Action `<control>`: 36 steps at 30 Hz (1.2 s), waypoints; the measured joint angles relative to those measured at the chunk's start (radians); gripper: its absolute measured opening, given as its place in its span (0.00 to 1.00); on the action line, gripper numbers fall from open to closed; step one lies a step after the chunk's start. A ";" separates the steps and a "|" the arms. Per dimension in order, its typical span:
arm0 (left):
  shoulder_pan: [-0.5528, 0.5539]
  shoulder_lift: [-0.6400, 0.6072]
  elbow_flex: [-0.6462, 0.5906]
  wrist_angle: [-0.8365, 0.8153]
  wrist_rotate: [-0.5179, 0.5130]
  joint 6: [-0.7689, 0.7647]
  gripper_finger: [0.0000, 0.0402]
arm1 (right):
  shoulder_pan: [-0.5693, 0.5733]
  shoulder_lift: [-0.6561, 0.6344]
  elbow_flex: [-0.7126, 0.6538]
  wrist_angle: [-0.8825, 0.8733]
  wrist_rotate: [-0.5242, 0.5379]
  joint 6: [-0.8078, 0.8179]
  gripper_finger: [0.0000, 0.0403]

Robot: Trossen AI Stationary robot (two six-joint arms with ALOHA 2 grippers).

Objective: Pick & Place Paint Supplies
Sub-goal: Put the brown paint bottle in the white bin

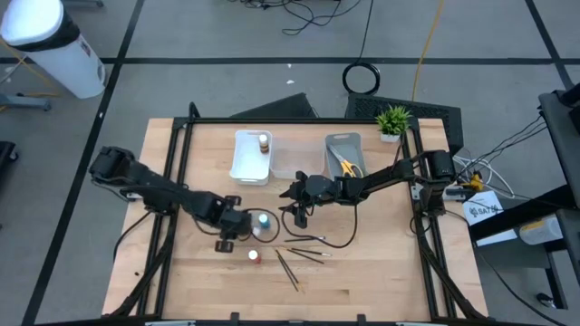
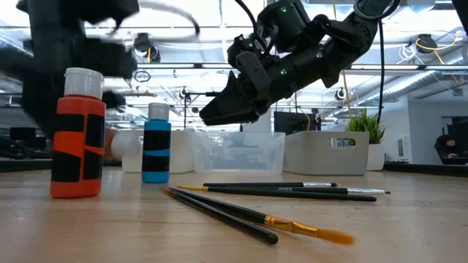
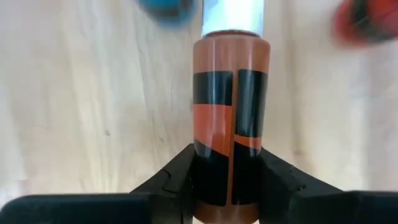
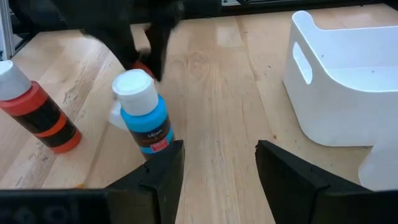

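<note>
My left gripper (image 1: 237, 228) (image 3: 227, 165) is shut on an orange-brown paint bottle (image 3: 230, 93) with black label patches and a pale cap. Just beyond it stand a blue bottle (image 1: 264, 220) (image 4: 144, 118) and a red bottle (image 1: 255, 257) (image 2: 77, 142), both upright on their bases. My right gripper (image 1: 297, 206) (image 4: 217, 163) is open and hovers above the table beside the blue bottle, touching nothing. Several thin dark brushes (image 1: 304, 246) (image 2: 285, 191) lie flat on the wood. Another bottle (image 1: 264, 141) stands in the white tray (image 1: 245, 163), and yellow-handled scissors (image 1: 349, 167) lie in the grey tray (image 1: 343, 140). My left gripper pinches the orange-brown bottle's lower body near its base (image 3: 227, 180) between its two fingers (image 3: 180, 177). The bottle runs lengthwise out from the fingers, with its pale cap (image 3: 233, 15) pointing away toward the table's right. Whether it touches the table, I cannot tell.
A clear tray (image 1: 290, 161) sits between the white and grey trays along the far side. A small potted plant (image 1: 392, 120) stands at the far right corner. A black frame (image 1: 181, 163) borders the table. Bare wood lies toward the near edge and near right.
</note>
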 joint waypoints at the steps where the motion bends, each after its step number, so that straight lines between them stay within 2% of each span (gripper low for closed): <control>1: -0.009 -0.026 0.000 0.000 -0.014 0.002 0.30 | 0.000 0.000 0.000 0.000 0.000 0.000 0.46; 7: -0.064 -0.206 -0.010 0.113 -0.170 0.081 0.30 | 0.000 0.000 0.000 -0.003 0.000 -0.004 0.46; 12: -0.068 -0.316 -0.078 0.431 -0.243 0.225 0.30 | 0.000 -0.037 -0.002 0.002 -0.002 -0.024 0.45; 14: -0.057 -0.332 -0.123 0.596 -0.242 0.292 0.30 | 0.006 -0.065 0.000 0.008 -0.014 -0.052 0.44; 18: -0.028 -0.334 -0.216 0.878 -0.243 0.369 0.30 | 0.032 -0.130 -0.001 0.016 -0.126 -0.103 0.43; 23: 0.009 -0.326 -0.292 1.142 -0.204 0.379 0.30 | 0.078 -0.201 -0.001 0.069 -0.129 -0.133 0.42; 28: 0.036 -0.298 -0.306 1.243 -0.132 0.352 0.30 | 0.131 -0.200 -0.001 0.237 -0.131 -0.136 0.42; 32: 0.046 -0.254 -0.306 1.276 -0.110 0.337 0.30 | 0.152 -0.181 -0.002 0.309 -0.127 -0.160 0.47; 36: 0.051 -0.193 -0.306 1.385 -0.070 0.335 0.30 | 0.176 -0.165 0.000 0.347 -0.019 -0.260 0.57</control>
